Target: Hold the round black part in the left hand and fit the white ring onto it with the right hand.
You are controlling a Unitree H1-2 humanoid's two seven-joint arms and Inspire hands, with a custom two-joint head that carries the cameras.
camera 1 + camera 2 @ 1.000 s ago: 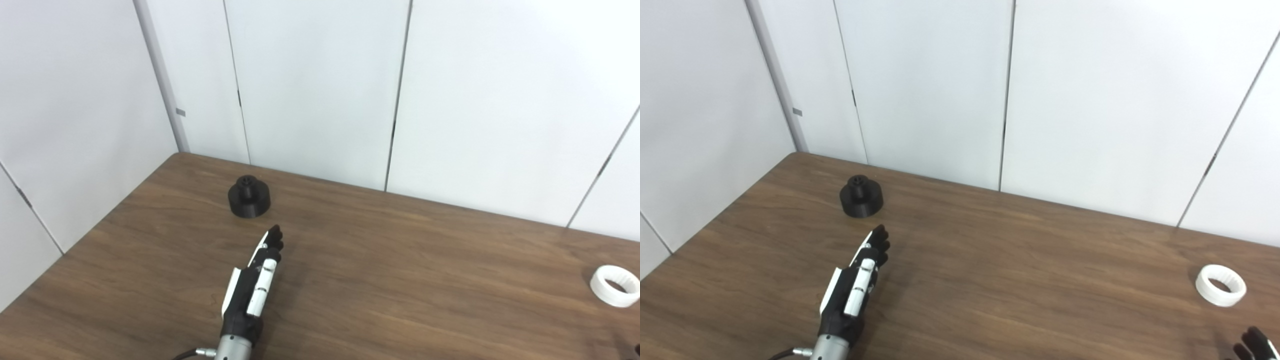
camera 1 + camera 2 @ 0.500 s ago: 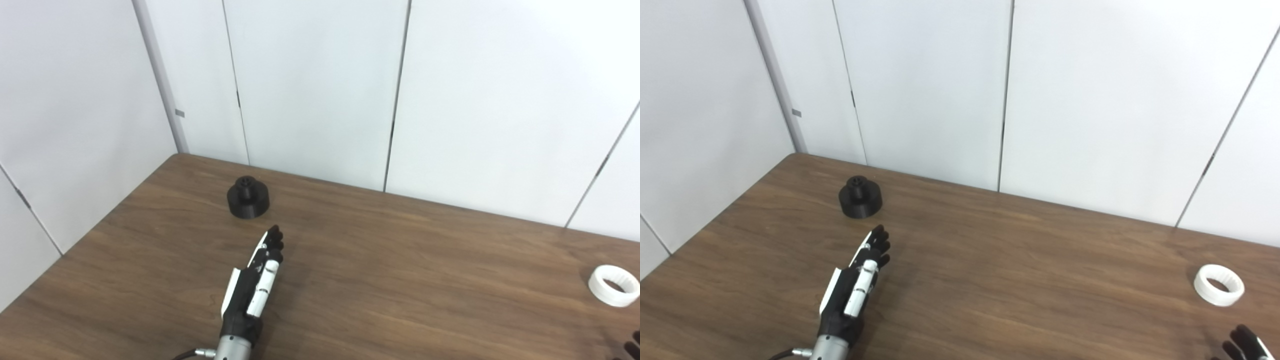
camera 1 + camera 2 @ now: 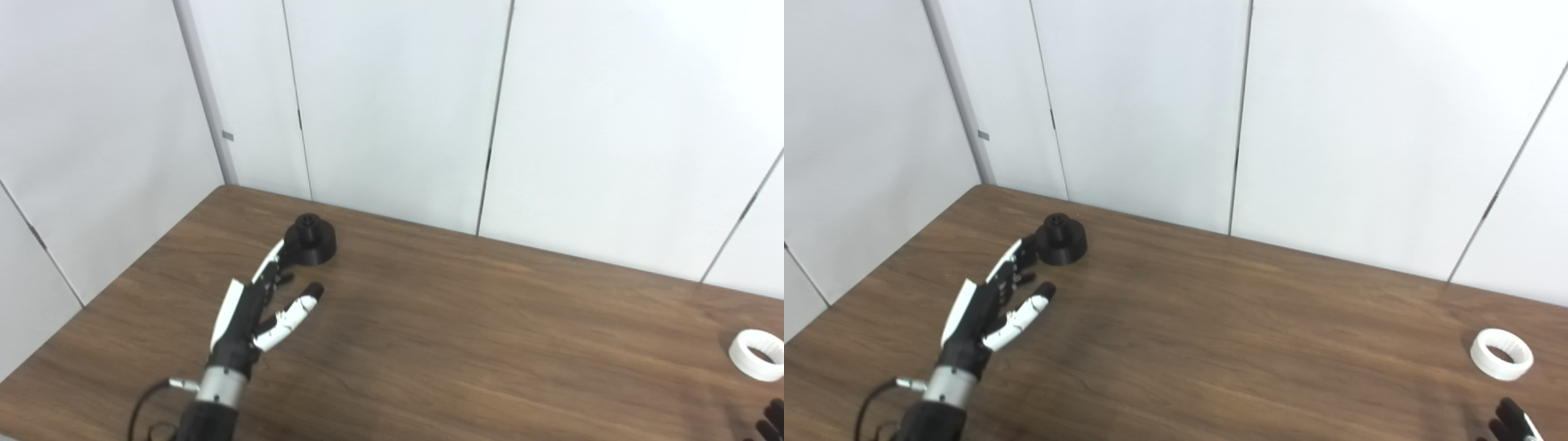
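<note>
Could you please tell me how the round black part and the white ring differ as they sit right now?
The round black part is dark and solid, a wide base with a narrower knob on top; the white ring is pale, low and hollow through its middle. The black part sits far left near the table's back corner, with the open left hand reaching beside it; the ring lies far right, with only the right hand's fingertips showing below it. Both rest on the brown wooden table, unheld.
</note>
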